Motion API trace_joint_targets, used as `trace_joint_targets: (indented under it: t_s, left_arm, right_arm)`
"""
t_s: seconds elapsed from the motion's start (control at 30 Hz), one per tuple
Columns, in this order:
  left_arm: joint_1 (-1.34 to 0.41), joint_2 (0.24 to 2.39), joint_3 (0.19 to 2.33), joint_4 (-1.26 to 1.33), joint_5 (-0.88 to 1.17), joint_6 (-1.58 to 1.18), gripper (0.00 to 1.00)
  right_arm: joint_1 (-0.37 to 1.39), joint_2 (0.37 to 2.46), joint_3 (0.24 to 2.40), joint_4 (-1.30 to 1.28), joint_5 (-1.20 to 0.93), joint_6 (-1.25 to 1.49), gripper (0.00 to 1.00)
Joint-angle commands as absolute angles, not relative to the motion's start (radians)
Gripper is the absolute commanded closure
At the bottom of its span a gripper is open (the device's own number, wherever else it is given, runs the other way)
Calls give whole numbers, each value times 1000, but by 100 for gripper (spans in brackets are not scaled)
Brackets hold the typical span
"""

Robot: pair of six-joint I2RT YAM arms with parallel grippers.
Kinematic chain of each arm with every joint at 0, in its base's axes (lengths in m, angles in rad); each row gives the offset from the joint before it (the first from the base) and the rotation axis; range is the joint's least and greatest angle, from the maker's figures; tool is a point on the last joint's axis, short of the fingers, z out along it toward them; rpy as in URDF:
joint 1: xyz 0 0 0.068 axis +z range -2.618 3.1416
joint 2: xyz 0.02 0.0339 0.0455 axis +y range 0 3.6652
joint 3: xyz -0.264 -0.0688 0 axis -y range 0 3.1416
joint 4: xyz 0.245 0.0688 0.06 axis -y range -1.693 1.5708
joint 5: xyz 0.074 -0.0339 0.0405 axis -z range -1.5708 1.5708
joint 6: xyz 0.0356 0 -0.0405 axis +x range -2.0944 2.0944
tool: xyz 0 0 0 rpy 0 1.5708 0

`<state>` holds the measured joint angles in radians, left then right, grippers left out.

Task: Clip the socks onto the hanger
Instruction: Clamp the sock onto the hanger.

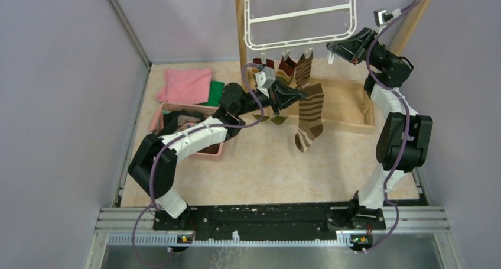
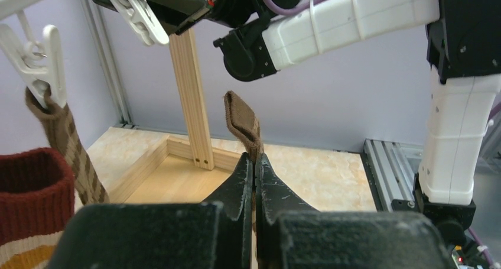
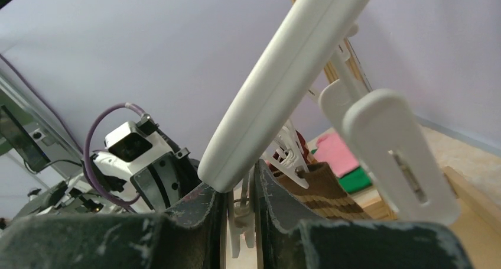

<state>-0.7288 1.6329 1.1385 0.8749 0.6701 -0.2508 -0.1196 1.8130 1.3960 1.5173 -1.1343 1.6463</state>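
Note:
The white hanger (image 1: 301,15) hangs at the back, with three socks (image 1: 288,68) clipped along its near edge. My left gripper (image 1: 298,94) is shut on the cuff of a brown-and-cream striped sock (image 1: 310,118), which dangles below it. In the left wrist view the cuff (image 2: 243,124) sticks up above the closed fingertips (image 2: 239,180). My right gripper (image 1: 334,50) is at the hanger's near right corner, shut on a white clip (image 3: 242,216) under the hanger bar (image 3: 283,80). That clip also shows in the left wrist view (image 2: 142,18).
A pink basket (image 1: 177,112) stands on the left, with a pink cloth (image 1: 186,84) and a green cloth (image 1: 215,91) behind it. The wooden frame's base (image 1: 348,109) and post (image 1: 240,26) surround the hanger. A free clip (image 3: 396,151) dangles close to my right gripper.

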Motion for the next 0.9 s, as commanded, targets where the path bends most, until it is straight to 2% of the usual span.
trace_joint_targets:
  t_s: [0.0,0.67,0.87]
  left_arm:
    - [-730,1638,1206,869,609,-317,100]
    - [-730,1635,1214,846,572,-408,100]
    - [-730,1639,1223,854,568,-426,100]
  right_arm:
    - [-81,1825,1430,1722,-1148,1756,100]
    - [-94,1862,1361,1720,-942,2036,100]
    - [-98,1832,1323,1633,-938,1993,100]
